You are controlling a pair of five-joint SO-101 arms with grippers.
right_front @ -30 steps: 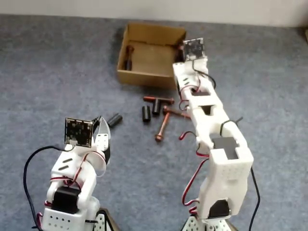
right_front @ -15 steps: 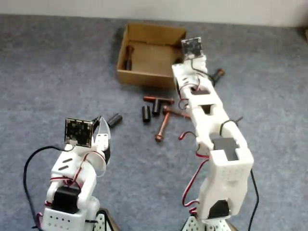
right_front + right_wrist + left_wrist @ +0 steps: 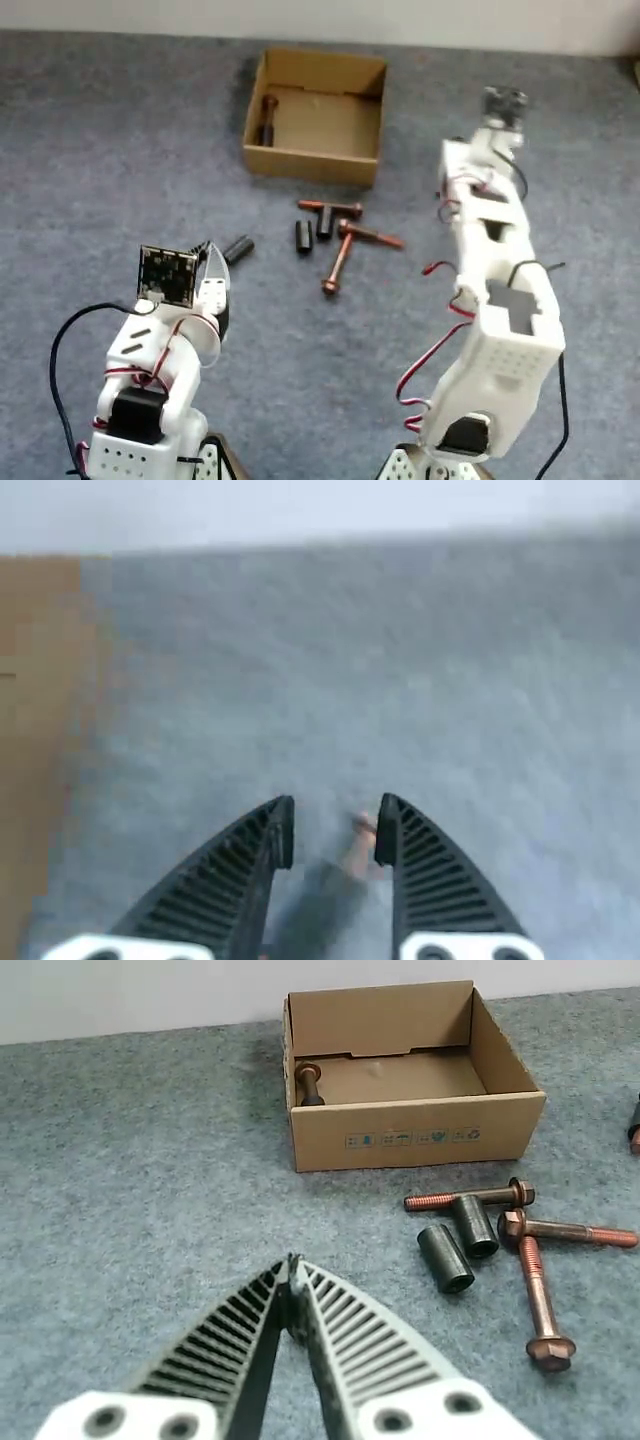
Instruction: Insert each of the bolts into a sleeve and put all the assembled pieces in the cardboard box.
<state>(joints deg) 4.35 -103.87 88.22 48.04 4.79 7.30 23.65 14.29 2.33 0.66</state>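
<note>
- Grey carpet covers the surface [image 3: 120,150], and the spot to watch is out to the right of the open brown cardboard box [image 3: 300,165].
- A blurred copper-and-dark piece [image 3: 352,855] lies on the carpet there. It is probably a bolt with a sleeve, though I can't be sure. It sits in the gap of the right pincer [image 3: 335,830], low between the two fingers.
- That pincer is moderately spread and not clamped on anything. The piece looks to be beneath the tips, not touched by them.
- The piece's long axis seems to run along the pincer's reach, not across the gap. The dark end is nearer the wrist and the copper end is toward the tips, but the blur makes this hard to judge. To my eye, a straight drop and a squeeze across the shank would catch it.
- The right arm is by far the nearer. The left pincer [image 3: 291,1265] is closed tip to tip on nothing, well apart on the other side. A lone black sleeve [image 3: 238,248] lies just beyond it.
- In front of the box, three copper-coloured bolts [image 3: 337,265] and two short black sleeves [image 3: 303,236] lie in a loose cluster, unassembled.
- One sleeved bolt [image 3: 268,120] lies inside the box, by the wall on the left arm's side.
</note>
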